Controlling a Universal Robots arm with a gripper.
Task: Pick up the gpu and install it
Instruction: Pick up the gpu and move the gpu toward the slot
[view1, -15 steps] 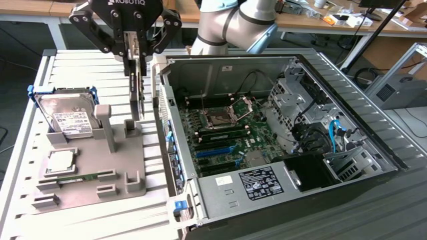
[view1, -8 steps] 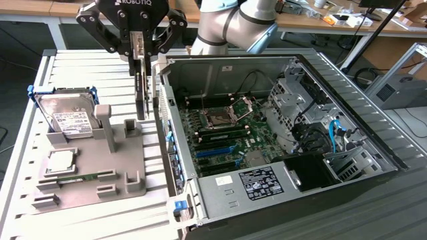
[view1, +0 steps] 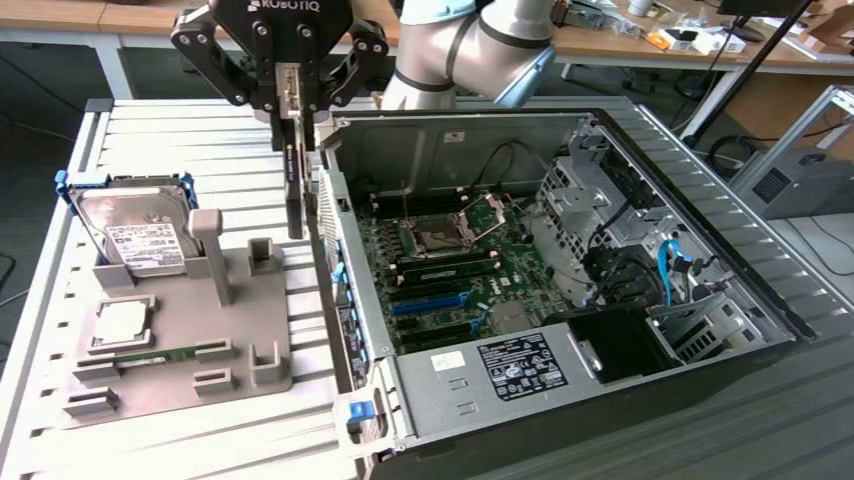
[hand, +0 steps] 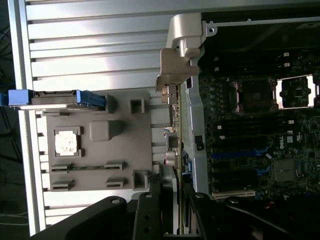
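Observation:
The gpu (view1: 295, 190) hangs edge-on and upright as a thin dark card under my gripper (view1: 296, 108), which is shut on its upper edge. It is in the air, just outside the open computer case's (view1: 350, 330) wall on the exterior view's left, between that wall and the grey fixture (view1: 247, 330). In the wrist view the gpu (hand: 176, 120) runs away from my gripper (hand: 171, 195) and ends in its silver metal bracket (hand: 179, 55), lined up along the case wall. The motherboard's blue expansion slots (view1: 430, 300) lie inside the case, apart from the card.
A silver hard drive (view1: 134, 235) in a blue frame leans at the fixture's far end. A processor chip (view1: 120, 322) and a green RAM stick (view1: 154, 356) rest on the fixture. Inside the case are the CPU socket (view1: 441, 238), cables (view1: 674, 265) and a power supply (view1: 521, 365).

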